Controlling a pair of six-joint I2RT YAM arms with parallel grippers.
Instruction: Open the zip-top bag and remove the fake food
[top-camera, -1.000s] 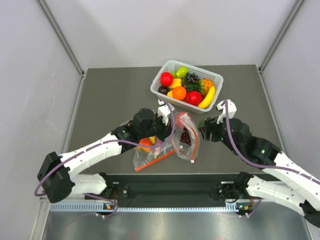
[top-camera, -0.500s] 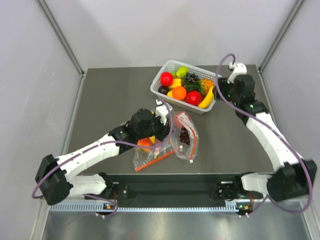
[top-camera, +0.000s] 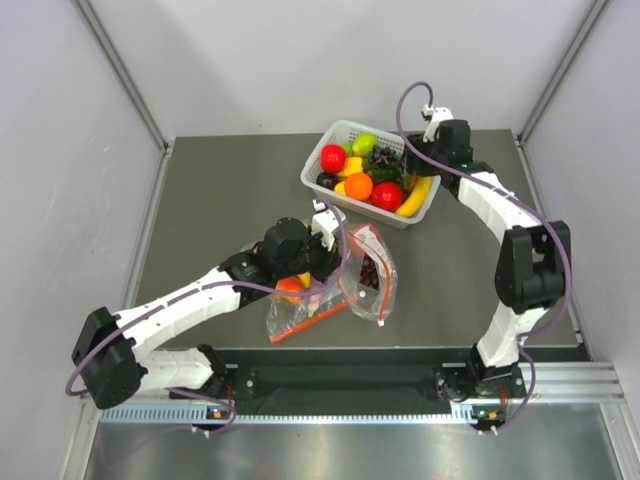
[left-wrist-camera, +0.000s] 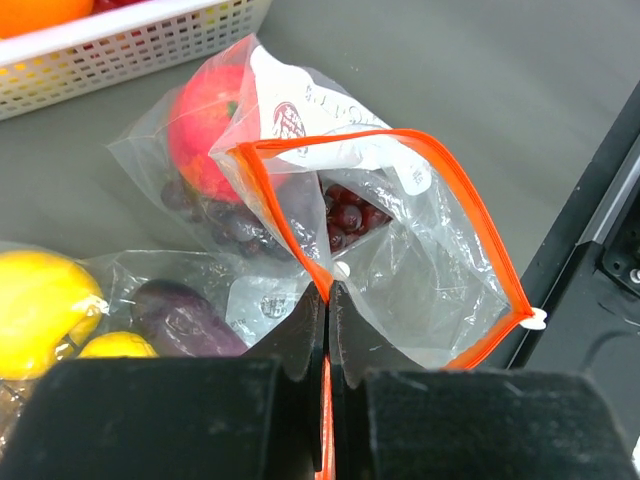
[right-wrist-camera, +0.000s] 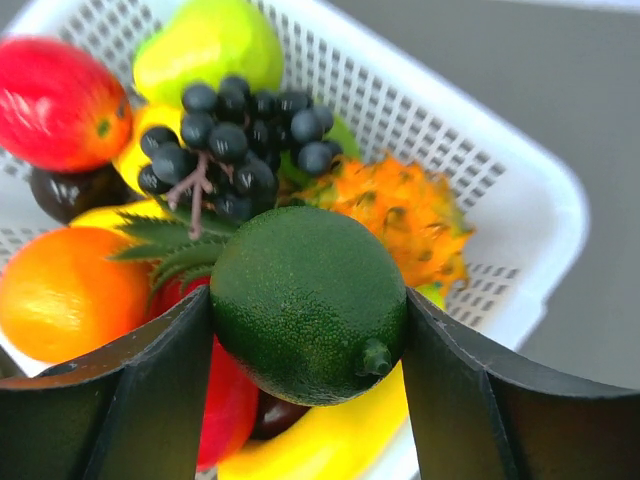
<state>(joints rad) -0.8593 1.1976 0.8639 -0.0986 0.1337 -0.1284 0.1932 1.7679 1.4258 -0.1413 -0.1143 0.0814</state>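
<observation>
While your right gripper (right-wrist-camera: 308, 335) clamps the dark-green fake fruit (right-wrist-camera: 300, 285) directly above the basket (right-wrist-camera: 525, 195) at upper centre of the top view, your left gripper (left-wrist-camera: 327, 325) pinches the orange rim of the zip-top bag (left-wrist-camera: 425, 285), well apart toward lower centre with its mouth gaping, so the left arm is nearer it.

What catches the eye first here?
The right gripper clamps a dark-green round fruit right over the white basket of fake fruit at the far side of the table. Nearer the arms, the left gripper pinches the orange zip strip of the zip-top bag. The bag's mouth gapes open, with a red apple and dark grapes inside.
</observation>
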